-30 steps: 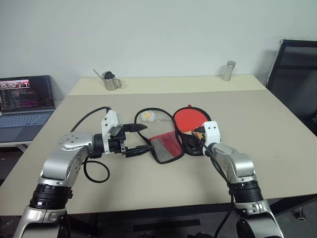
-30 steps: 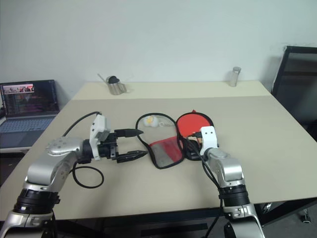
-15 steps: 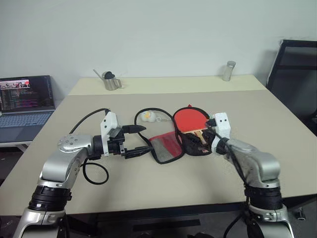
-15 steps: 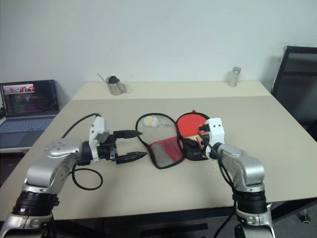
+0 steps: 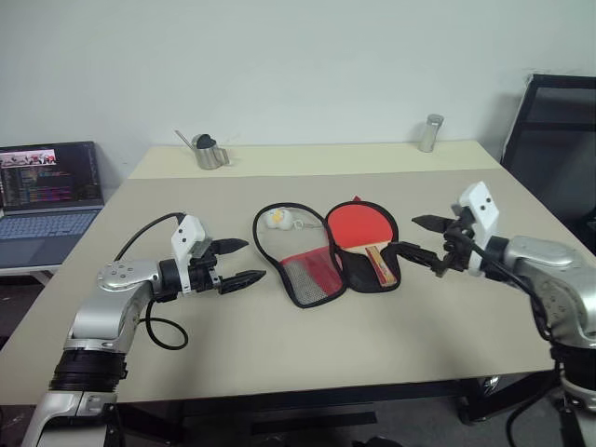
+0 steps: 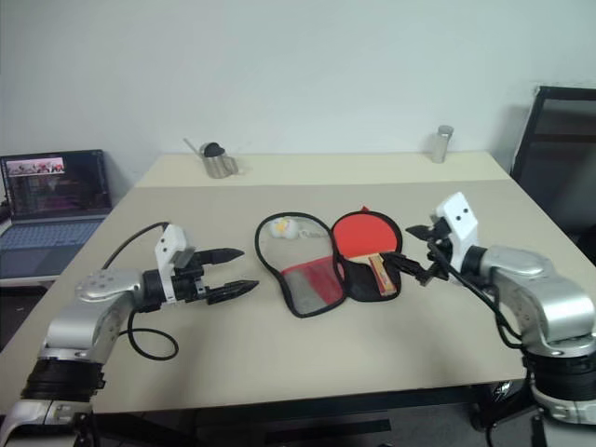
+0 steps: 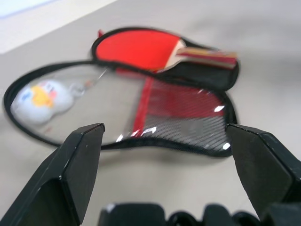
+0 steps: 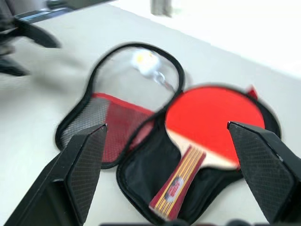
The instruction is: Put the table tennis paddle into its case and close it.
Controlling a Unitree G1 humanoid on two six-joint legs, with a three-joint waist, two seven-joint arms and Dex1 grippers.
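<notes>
Two grippers are hanging over the table with their fingers wide open, and both are holding nothing. One, the left gripper, is pointing at the case from the left. Its partner, the right gripper, is pointing at it from the right. Lying open and flat, the case is holding the table tennis paddle on its right half. Its left half is showing a small white-yellow ball charm.
</notes>
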